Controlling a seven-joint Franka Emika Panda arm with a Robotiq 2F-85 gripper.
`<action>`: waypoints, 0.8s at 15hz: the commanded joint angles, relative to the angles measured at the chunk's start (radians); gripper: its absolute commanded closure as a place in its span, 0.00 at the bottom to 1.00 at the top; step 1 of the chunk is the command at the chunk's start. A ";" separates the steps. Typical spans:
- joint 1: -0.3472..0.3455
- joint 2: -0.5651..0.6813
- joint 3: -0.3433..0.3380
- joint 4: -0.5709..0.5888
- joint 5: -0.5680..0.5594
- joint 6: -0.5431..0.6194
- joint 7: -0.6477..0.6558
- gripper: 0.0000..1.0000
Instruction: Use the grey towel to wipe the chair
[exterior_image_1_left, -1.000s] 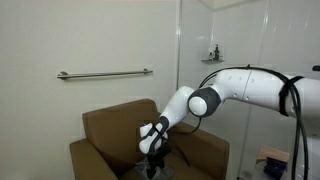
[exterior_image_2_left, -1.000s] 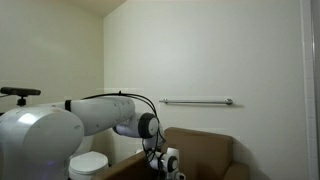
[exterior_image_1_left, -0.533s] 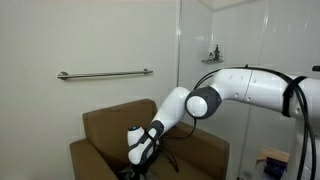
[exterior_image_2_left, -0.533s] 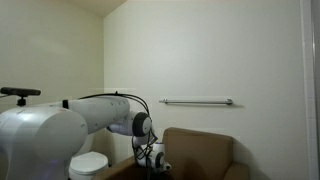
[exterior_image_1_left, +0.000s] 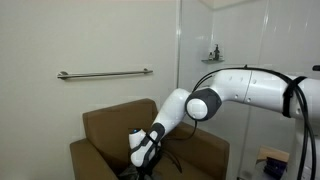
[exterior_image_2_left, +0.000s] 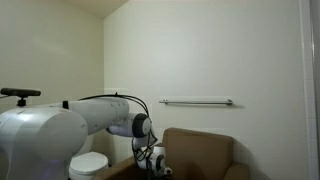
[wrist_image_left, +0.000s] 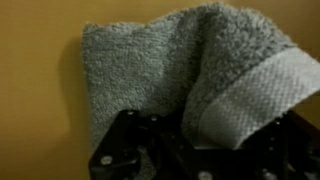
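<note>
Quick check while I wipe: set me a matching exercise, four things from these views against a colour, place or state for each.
1. grey towel
2. chair
3. grab bar
4. hand

A. horizontal, higher than the chair back
B. shut, low in front of the chair back
C. tan-brown upholstery
D. rumpled, caught in the hand

Pairs: 1-D, 2-C, 3-A, 4-B

In an exterior view the camera stands well back, facing the chair (exterior_image_1_left: 100, 125) and the wall rail (exterior_image_1_left: 105, 74), with the arm (exterior_image_1_left: 250, 90) coming in from the picture's right. In an exterior view the camera sits just behind the arm (exterior_image_2_left: 40, 135), looking past it at the same chair (exterior_image_2_left: 205, 150) and rail (exterior_image_2_left: 197, 101). The wrist camera sits very close on the towel (wrist_image_left: 150, 60), with the chair (wrist_image_left: 35, 70) behind.
</note>
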 joint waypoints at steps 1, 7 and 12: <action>-0.074 0.000 -0.036 -0.040 0.041 -0.096 0.013 0.97; -0.141 0.012 -0.075 -0.005 0.076 -0.225 0.044 0.97; -0.121 -0.059 -0.017 -0.143 0.076 -0.236 -0.012 0.97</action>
